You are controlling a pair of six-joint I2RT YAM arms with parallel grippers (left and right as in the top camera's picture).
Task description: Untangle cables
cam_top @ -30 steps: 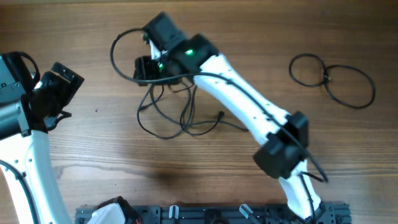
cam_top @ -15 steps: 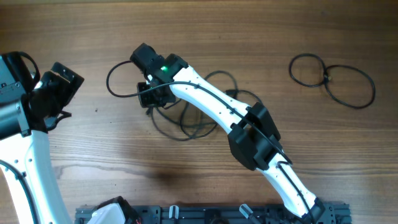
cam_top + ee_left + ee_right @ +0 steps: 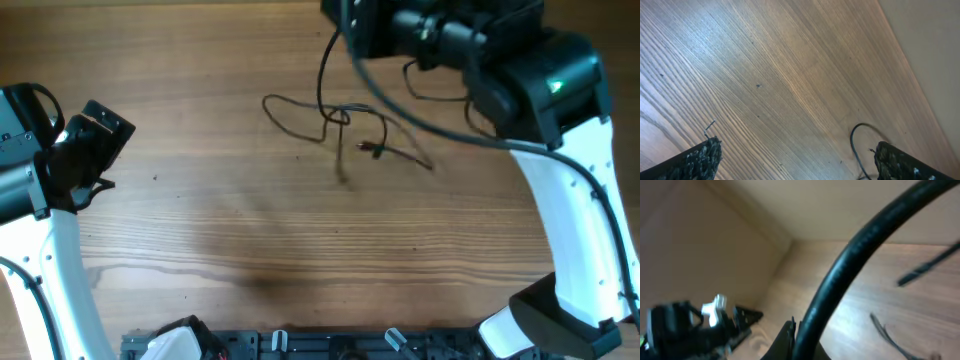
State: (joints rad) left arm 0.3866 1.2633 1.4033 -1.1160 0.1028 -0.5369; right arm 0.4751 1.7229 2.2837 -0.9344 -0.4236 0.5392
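I see my right gripper (image 3: 338, 28) high up, near the overhead camera, at the top of the view. Its fingers are closed, and one thin black strand runs from them down to the cables (image 3: 340, 116). In the right wrist view a black cord crosses the picture very close, from the bottom middle up to the right, so I judge that the fingers grip this strand.

The cables are over the middle of the wooden table (image 3: 200, 230), a little toward the far side. They are blurred, and I cannot tell if they touch the wood. Their long axis goes left to right and falls slightly toward the right: one thin loop points to the left, and one bend points to the lower right. A small knot sits in the middle, and a short end points down from it. A small reddish plug (image 3: 378, 150) is just right of the knot.

My left gripper (image 3: 105, 150) is at the left edge, well apart from the cables. Its fingers (image 3: 705, 155) stand wide open with bare wood and a thin black cord in view between them.
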